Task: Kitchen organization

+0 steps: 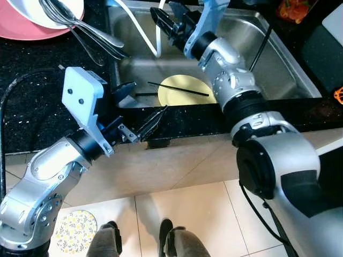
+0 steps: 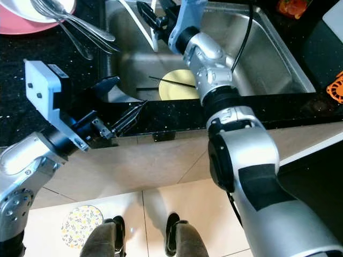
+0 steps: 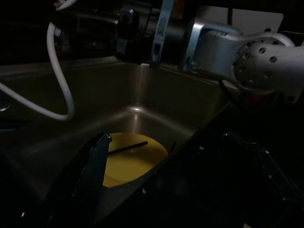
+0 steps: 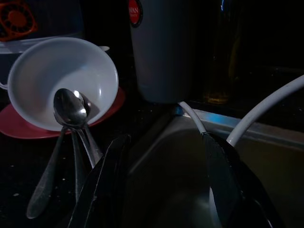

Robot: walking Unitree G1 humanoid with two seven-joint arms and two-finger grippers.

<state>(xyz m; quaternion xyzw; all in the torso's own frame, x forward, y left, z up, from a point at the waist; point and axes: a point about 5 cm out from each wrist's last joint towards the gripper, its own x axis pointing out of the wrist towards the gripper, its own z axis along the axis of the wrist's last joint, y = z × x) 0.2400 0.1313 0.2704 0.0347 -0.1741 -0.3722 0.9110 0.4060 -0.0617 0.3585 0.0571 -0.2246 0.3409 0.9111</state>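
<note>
A yellow plate [image 1: 185, 90] lies on the floor of the steel sink [image 1: 278, 59] with a thin black chopstick [image 1: 179, 89] across it. My left gripper [image 1: 147, 100] hovers at the sink's near left corner, just above the black counter edge, open and empty. My right gripper [image 1: 161, 16] is raised over the sink's far left side beside a white hose [image 1: 140, 29], open with nothing between its fingers [image 4: 107, 178]. On the counter to the left, a white bowl [image 4: 61, 78] tilts on a pink plate [image 1: 21, 29], with several spoons [image 1: 88, 32] leaning out of it.
A dark grey container with a red label [image 4: 161, 47] stands behind the sink's far left corner. Orange items sit at the far right [image 1: 292, 9] and at the right edge [image 2: 335, 88]. Tiled floor lies below, with a round patterned mat [image 1: 75, 231] and two grey feet [image 1: 171, 238].
</note>
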